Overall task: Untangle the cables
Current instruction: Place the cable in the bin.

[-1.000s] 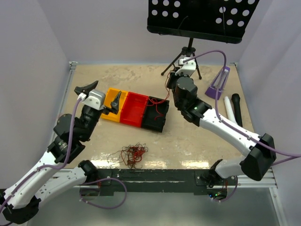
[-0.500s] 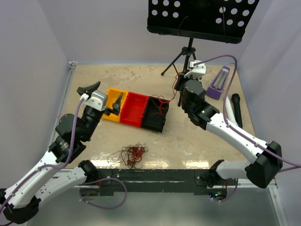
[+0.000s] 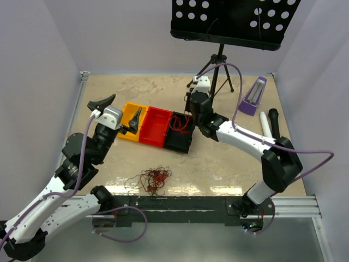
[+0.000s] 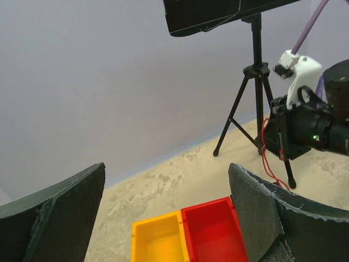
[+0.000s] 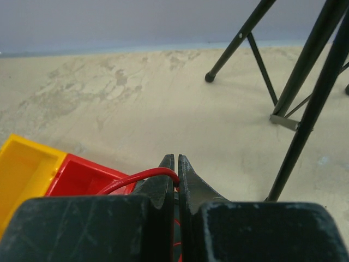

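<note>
The right hand (image 5: 175, 164) is pressed together, pinching a red cable (image 5: 136, 176) over the black bin (image 3: 180, 141), where loops of that cable lie. The red bin (image 3: 155, 126) and yellow bin (image 3: 128, 123) stand in a row touching it. The left hand (image 4: 166, 174) is spread wide by the yellow bin. A tangle of cables (image 3: 154, 179), red and dark, lies on the desk (image 3: 163, 93) near its front edge.

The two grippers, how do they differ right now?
The left gripper is wide open; the right gripper is shut. The left gripper holds nothing, while the right gripper pinches a red wire between its fingers. The left gripper hangs by the yellow bin, the right gripper by the black bin at the other end of the row. Both are dark and two-fingered.
</note>
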You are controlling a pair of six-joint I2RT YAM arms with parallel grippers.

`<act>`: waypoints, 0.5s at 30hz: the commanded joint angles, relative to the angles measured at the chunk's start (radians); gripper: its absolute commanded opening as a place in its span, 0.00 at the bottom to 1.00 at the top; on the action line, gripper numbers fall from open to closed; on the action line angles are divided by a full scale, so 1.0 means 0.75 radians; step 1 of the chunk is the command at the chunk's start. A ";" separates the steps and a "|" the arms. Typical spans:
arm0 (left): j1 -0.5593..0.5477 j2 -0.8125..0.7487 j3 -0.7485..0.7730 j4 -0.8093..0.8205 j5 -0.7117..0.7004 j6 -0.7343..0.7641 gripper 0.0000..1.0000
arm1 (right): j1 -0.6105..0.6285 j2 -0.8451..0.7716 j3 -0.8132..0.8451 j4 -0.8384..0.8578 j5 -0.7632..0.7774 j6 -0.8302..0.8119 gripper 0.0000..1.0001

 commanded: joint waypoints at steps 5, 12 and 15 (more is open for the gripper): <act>0.012 -0.023 -0.021 0.024 0.017 0.003 1.00 | -0.002 0.177 0.086 0.030 -0.045 0.094 0.00; 0.020 -0.032 -0.027 0.019 0.025 -0.001 1.00 | 0.002 0.327 0.131 -0.037 -0.043 0.137 0.00; 0.022 -0.034 -0.027 0.022 0.025 0.001 1.00 | 0.006 0.353 0.125 -0.058 -0.049 0.151 0.00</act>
